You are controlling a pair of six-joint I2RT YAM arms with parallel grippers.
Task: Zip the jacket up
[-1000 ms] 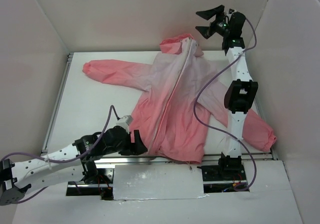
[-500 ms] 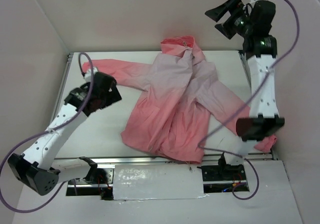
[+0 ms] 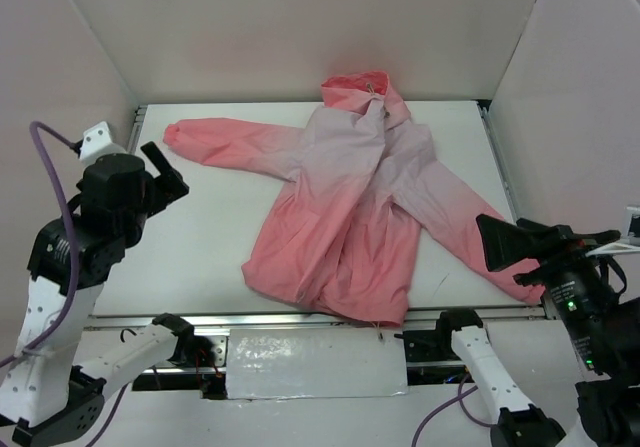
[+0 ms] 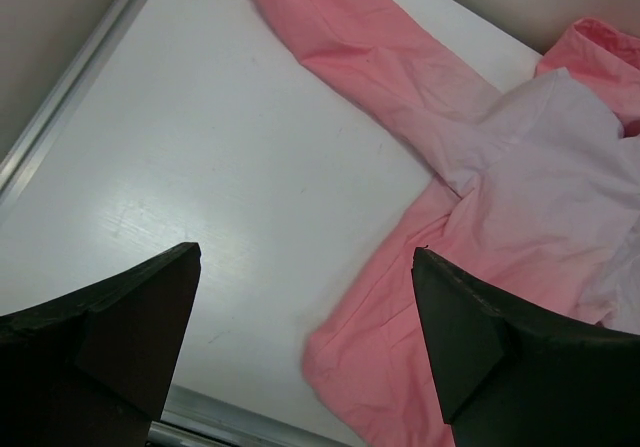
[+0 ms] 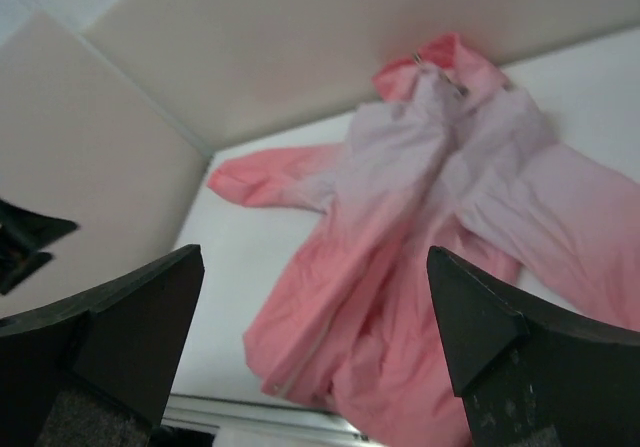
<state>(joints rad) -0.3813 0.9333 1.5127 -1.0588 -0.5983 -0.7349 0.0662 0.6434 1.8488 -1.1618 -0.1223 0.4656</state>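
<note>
**Item:** jacket [image 3: 350,217], thin, hooded and long-sleeved; coral pink at hem and sleeves, fading to pale lilac-white across the chest

**Location:** lying on the white table [image 3: 210,237], from the centre towards the right arm's side; the table is closed in by plain beige walls [image 3: 300,27] at the back and both sides

**Lay:**
- hood [image 3: 355,85] at the far edge, close to the back wall
- hem [image 3: 330,302] at the near edge, by the metal rail [image 3: 140,319]
- one sleeve [image 3: 235,145] stretched out towards the left arm's side
- the other sleeve [image 3: 455,217] running down to the near right corner

**Condition:** front rumpled, with folds down the middle; whether the zipper is closed cannot be told

**Left gripper** [image 3: 168,172]: raised over the table's left edge, apart from the jacket, fingers spread wide with nothing between them; its wrist view looks down on bare table and the outstretched sleeve

**Right gripper** [image 3: 537,242]: raised at the near right corner, above the end of the right-hand sleeve, fingers spread wide and holding nothing

**Fittings:**
- purple cable [image 3: 50,162] looped along the left arm
- silvery plate [image 3: 315,362] between the two bases
</note>
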